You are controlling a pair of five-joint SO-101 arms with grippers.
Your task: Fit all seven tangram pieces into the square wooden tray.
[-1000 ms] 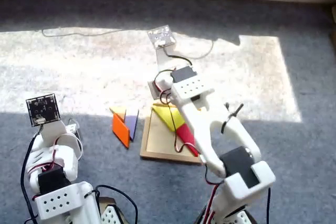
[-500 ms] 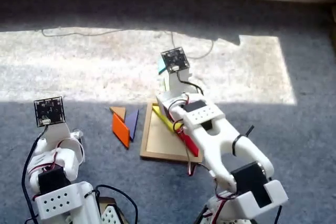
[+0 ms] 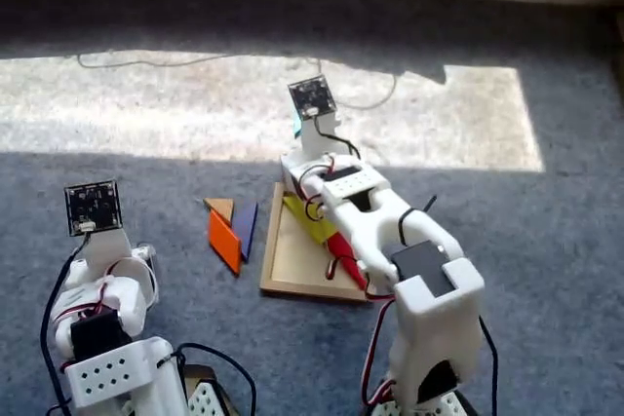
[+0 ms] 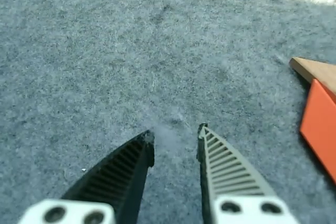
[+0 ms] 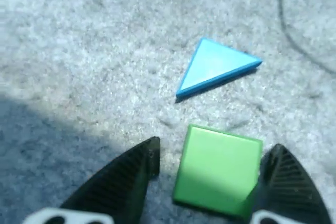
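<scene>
Seven tangram pieces, tan point(image 3: 220, 208), orange point(image 3: 224, 241), purple point(image 3: 244, 229), yellow point(image 3: 310, 219), red point(image 3: 348, 260), blue point(image 5: 215, 69) and green point(image 5: 218, 169), one wooden tray point(image 3: 292, 275), two arms point(image 3: 102, 299).

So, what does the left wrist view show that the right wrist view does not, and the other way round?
Left wrist view, not the right: an orange piece with a tan piece next to it, apart from the left pincer, which is open over bare carpet.
Right wrist view, not the left: a green square between the open fingers of the right pincer, a blue triangle beyond it, and a cable.
Both: grey carpet and an open pincer with nothing gripped.
</scene>
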